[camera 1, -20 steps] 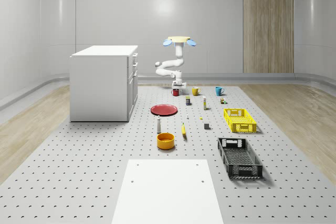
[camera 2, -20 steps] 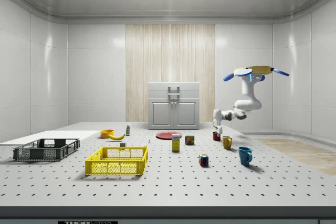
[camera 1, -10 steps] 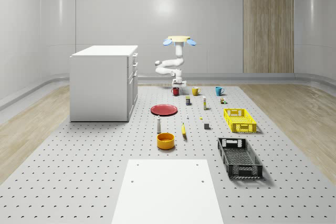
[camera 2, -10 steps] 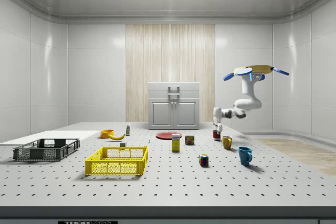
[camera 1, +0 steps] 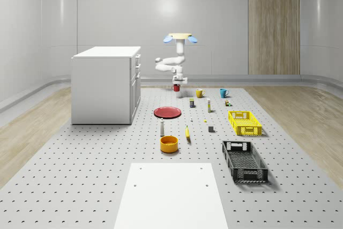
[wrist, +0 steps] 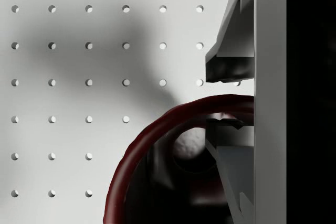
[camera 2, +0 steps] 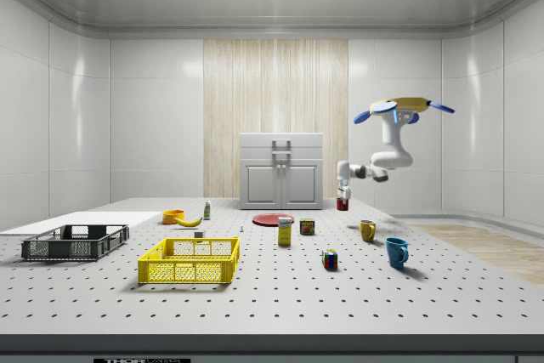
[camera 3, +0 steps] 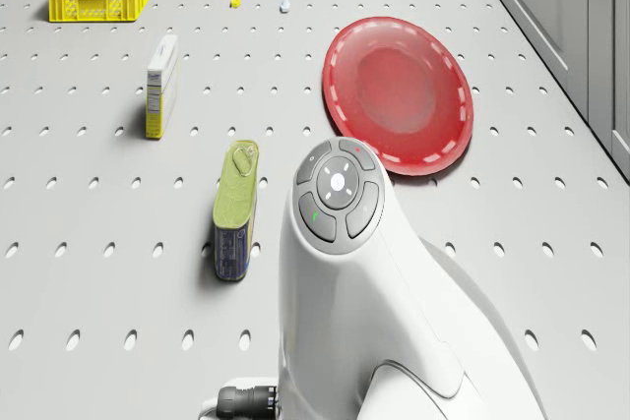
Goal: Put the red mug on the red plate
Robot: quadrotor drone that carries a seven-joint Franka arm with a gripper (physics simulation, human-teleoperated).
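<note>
In the whole-scene view you are looking, from that view's left, first at the red plate (camera 1: 167, 112) lying flat on the surface (camera 1: 80, 175), in front of the white cabinet (camera 1: 104, 84); a little to its right and well behind it, the claw (camera 1: 176, 83) is hanging with the red mug (camera 1: 176, 87) in its grip, lifted clear of the surface, while the drone (camera 1: 180, 37) is hovering above and slightly right of the mug. In the wrist view the claw's fingers (wrist: 231, 61) are pinching the mug's rim, one inside and one outside. So the relation you are working with is this: the plate is lying toward the camera and slightly left of the held mug, with the yellow mug (camera 1: 199, 93) standing off to the right, out of that path, I judge
</note>
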